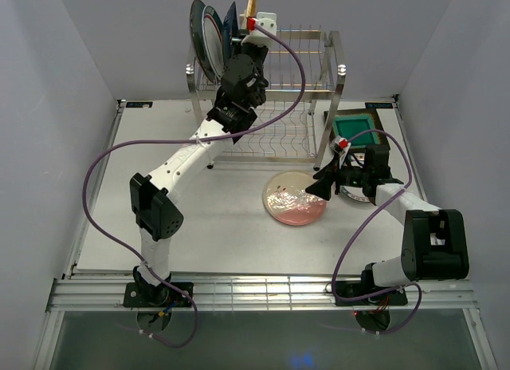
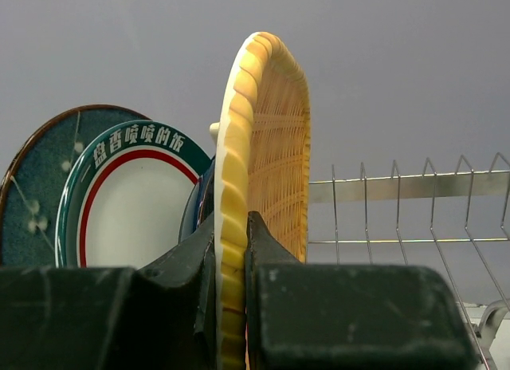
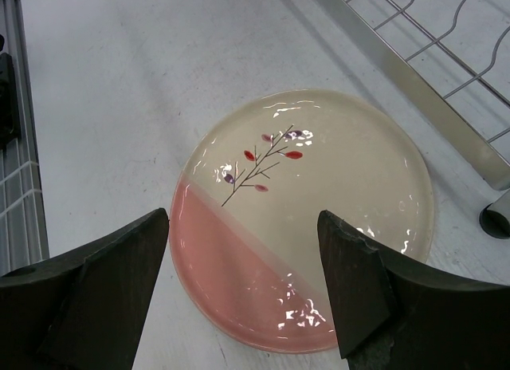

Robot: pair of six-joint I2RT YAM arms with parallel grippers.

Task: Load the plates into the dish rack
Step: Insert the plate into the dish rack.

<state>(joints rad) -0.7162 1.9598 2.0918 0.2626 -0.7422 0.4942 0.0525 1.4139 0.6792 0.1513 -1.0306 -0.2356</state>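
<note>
One tan woven plate [image 2: 267,139] is pinched upright by the left gripper [image 2: 231,250] over the dish rack [image 2: 398,188], at three o'clock of the racked plates [image 2: 135,210], while the pink floral plate [image 3: 335,186] is framed by the spread right gripper [image 3: 243,226].

Counting four plates [image 1: 209,39] upright at the left end of one dish rack [image 1: 340,75], two more lying toward the right edge of the table [image 1: 199,234], making six; also counting two pincers, left pincer [image 2: 231,250] and right pincer [image 3: 243,218].

Overhead and close right-wrist views share floral plate [image 3: 303,218].
</note>
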